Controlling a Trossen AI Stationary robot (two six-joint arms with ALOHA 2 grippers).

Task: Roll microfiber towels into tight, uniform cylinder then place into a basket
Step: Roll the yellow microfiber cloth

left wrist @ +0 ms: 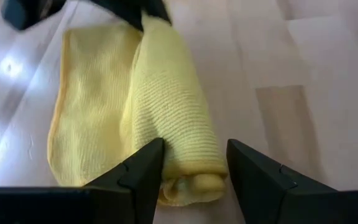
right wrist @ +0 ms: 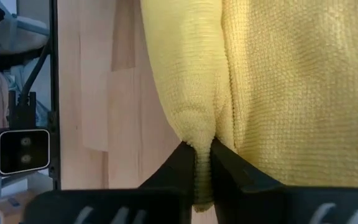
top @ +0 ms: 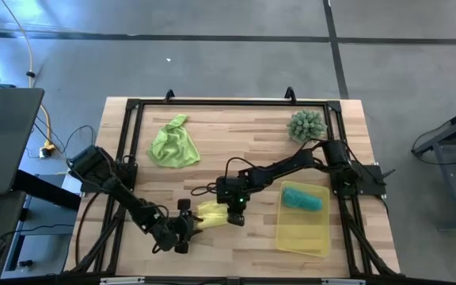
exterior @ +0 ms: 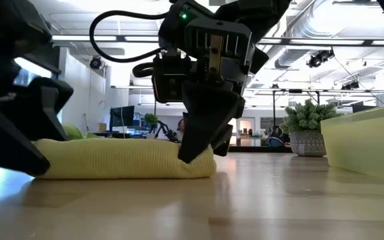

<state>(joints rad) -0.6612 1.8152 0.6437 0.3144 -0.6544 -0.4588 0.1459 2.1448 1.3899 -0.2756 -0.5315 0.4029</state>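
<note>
The yellow towel (top: 210,212) lies partly rolled on the table's near middle, with a roll (left wrist: 173,106) beside a flat part (left wrist: 86,112). My left gripper (top: 187,228) is at the roll's left end, its fingers on either side of it. My right gripper (top: 234,215) is shut on the towel's right end. The teal towel (top: 302,198) lies rolled in the yellow basket (top: 303,233). The lime green towel (top: 172,142) lies crumpled at the far left. My left gripper has the roll's left end (left wrist: 191,177) between its two fingers (left wrist: 145,168), coming slanted down from the table's left, along the roll. The roll fills the gap and rests on the table. My right gripper pinches a bunched fold at the towel's right end (right wrist: 202,140) between its shut fingertips (right wrist: 179,162), pointing down from above (exterior: 199,150). The towel lies on the table.
A spiky green plant (top: 307,125) stands at the far right, beyond the basket. The black frame (top: 228,103) runs along the table's edges. Bare wood (top: 244,142) lies between the lime green towel and the plant.
</note>
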